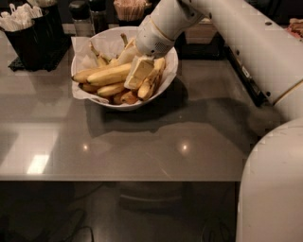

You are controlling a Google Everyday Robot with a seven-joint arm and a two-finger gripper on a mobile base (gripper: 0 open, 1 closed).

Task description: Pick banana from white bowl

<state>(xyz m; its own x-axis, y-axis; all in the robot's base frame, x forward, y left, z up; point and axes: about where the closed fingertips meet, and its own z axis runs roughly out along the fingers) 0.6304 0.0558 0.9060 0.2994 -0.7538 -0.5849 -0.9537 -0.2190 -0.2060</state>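
The white bowl, lined with crinkled white paper, stands at the back of the grey table and holds several bananas. The banana, long and clean yellow, lies across the top of the pile with its left end by the bowl's left rim. My gripper reaches down into the bowl from the upper right. It sits at the right end of that banana, touching the pile. The arm hides the bananas behind it. Shorter orange-yellow bananas lie lower at the front.
A black holder with white utensils stands at the back left. Dark shakers and a toothpick holder stand behind the bowl. My arm and body fill the right side. The table's front edge runs across the lower middle.
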